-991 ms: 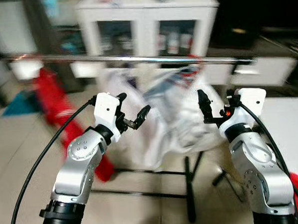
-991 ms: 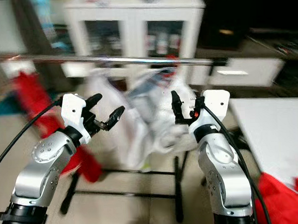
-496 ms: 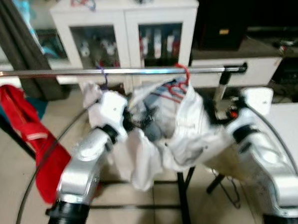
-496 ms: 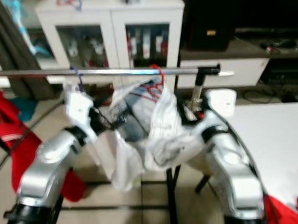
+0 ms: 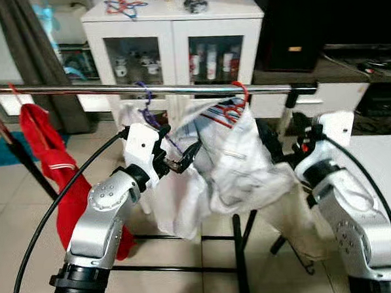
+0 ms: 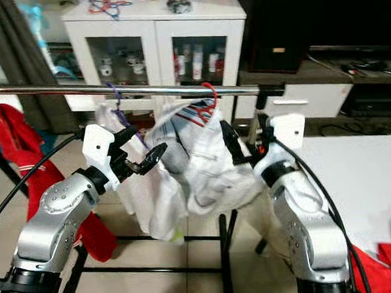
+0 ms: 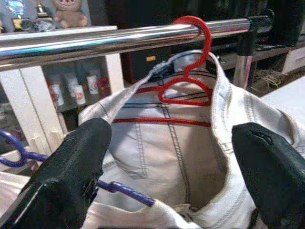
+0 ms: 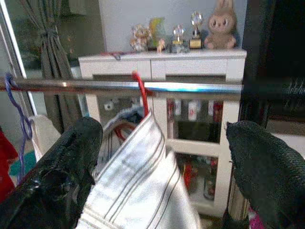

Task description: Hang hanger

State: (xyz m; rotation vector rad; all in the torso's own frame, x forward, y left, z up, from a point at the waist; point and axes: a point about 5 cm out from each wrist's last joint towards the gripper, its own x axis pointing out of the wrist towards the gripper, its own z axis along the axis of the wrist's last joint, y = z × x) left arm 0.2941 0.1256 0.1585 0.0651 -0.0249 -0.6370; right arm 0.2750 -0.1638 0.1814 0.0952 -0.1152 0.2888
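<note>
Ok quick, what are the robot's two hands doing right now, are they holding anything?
Left gripper: open, holding nothing, in front of the white garment.
Right gripper: open, holding nothing, beside the same garment on its red hanger.

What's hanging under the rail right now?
Under the rail: a red hanger carrying a white garment, a purple hanger with white cloth, and a red garment. The garments cover part of both hangers.
</note>
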